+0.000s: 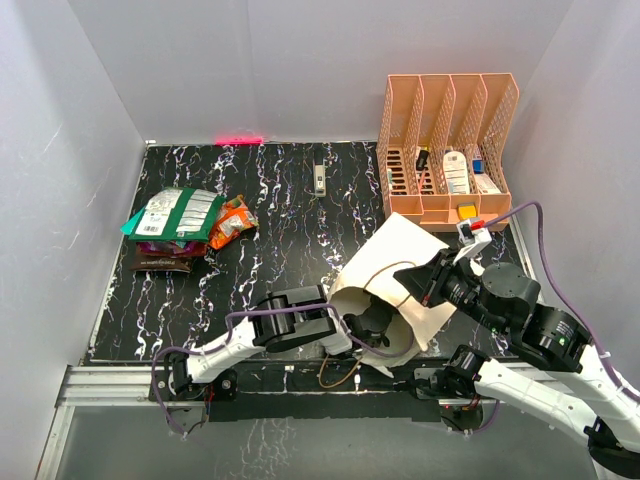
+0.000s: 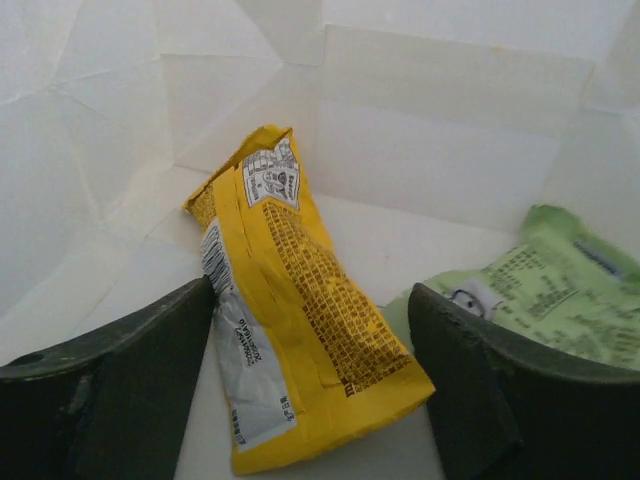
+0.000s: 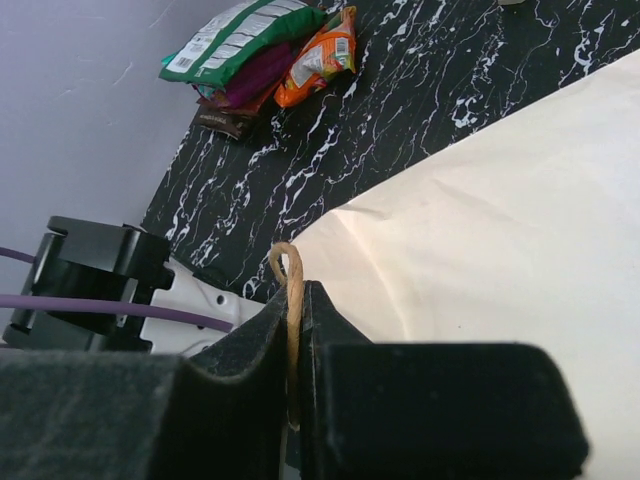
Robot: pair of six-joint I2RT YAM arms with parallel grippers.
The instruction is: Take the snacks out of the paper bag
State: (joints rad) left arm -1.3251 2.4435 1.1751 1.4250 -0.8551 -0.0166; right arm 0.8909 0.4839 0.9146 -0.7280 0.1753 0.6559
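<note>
The paper bag (image 1: 395,262) lies on its side at the front middle, mouth toward my left arm. My left gripper (image 2: 312,335) is inside it, open, its fingers on either side of a yellow packet (image 2: 285,300) on the bag's floor. A pale green packet (image 2: 550,295) lies to the right, behind the right finger. My right gripper (image 3: 300,310) is shut on the bag's brown cord handle (image 3: 291,290) and holds the bag's upper side (image 3: 500,230) up. On the table at the left lie a green packet (image 1: 175,212), an orange one (image 1: 233,222) and a dark brown one (image 1: 160,263).
A peach mesh file organiser (image 1: 445,110) with small bottles and tubes stands at the back right, just behind the bag. A small flat object (image 1: 319,180) lies at the back middle. Grey walls close in the table on three sides.
</note>
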